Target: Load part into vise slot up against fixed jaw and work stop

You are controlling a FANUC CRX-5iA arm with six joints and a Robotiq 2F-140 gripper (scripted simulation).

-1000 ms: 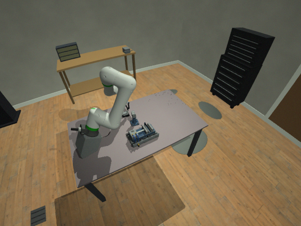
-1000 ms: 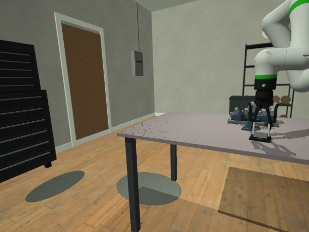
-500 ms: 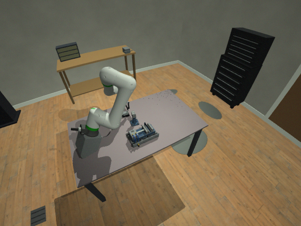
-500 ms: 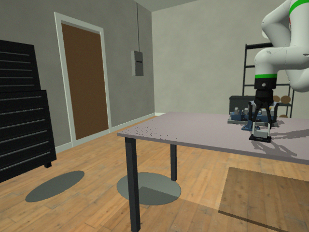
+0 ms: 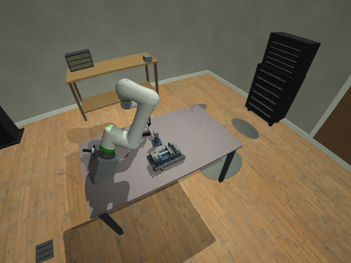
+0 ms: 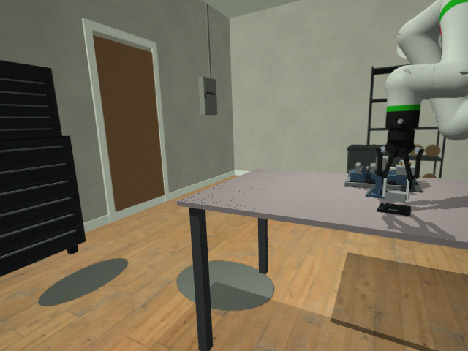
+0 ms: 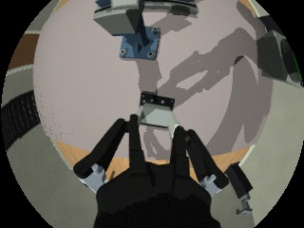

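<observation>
My gripper (image 6: 395, 190) is shut on the part (image 6: 395, 195), a pale grey block, and holds it a little above the black infeed plate (image 6: 393, 208). In the wrist view the part (image 7: 156, 116) sits between my fingertips, with the plate's dark edge (image 7: 156, 99) just beyond it. In the top view the vise (image 5: 165, 155) lies at the table's front middle and the V-block (image 5: 156, 137) stands next to it. The arm hides my gripper there.
The robot base (image 5: 102, 166) stands at the table's left end. A wooden shelf table (image 5: 110, 76) stands behind, and a black tool chest (image 5: 279, 78) at the right wall.
</observation>
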